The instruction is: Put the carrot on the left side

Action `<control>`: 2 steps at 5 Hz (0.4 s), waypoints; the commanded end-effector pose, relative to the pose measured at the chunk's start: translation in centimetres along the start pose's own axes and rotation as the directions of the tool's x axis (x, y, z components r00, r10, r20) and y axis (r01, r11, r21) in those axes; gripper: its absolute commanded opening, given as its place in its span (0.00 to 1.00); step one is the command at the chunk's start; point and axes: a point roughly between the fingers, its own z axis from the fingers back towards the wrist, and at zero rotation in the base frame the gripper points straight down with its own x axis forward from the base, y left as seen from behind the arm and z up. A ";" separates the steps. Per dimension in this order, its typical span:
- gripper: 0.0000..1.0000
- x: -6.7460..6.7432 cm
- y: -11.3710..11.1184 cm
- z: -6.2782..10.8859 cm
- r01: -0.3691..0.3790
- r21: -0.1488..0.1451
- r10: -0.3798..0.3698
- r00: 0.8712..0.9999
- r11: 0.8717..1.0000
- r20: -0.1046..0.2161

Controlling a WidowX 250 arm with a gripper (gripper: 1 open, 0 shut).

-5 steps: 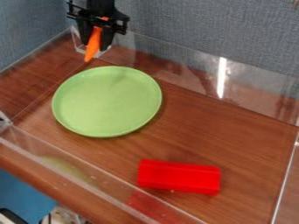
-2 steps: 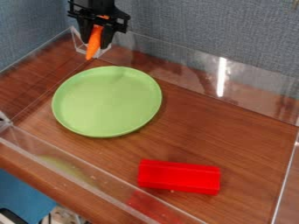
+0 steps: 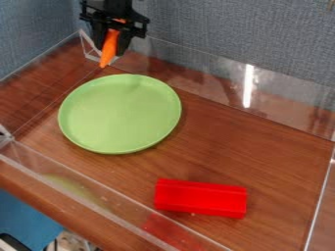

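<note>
Your table is showing dark wood grain, and clear walls are standing around its edges, with a grey-blue backdrop sitting behind them. A green plate is lying flat on the left half of the table, round and bare on top. A red block is lying flat near the front edge, right of center, well apart from the plate.

Your hand is hanging at the back left corner, above the far rim of the plate, pointing steeply down. Its black fingers are closing tight on the carrot, so you are gripping it near its upper end. The carrot is hanging clear of the table, slightly tilted, with its narrow orange tip pointing down and to the left. The tip is sitting just beyond the plate's back edge in this view and is not touching the plate. You cannot tell from here where the green stem is, since the fingers are covering the top of the carrot. The carrot is sitting at the far left of the scene, well apart from the block.
</note>
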 end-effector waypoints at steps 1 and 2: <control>0.00 1.0 -0.2 3.0 -0.003 0.006 0.002 0.997 1.000 0.079; 0.00 1.0 -0.6 3.5 -0.005 0.007 0.004 0.996 1.000 0.084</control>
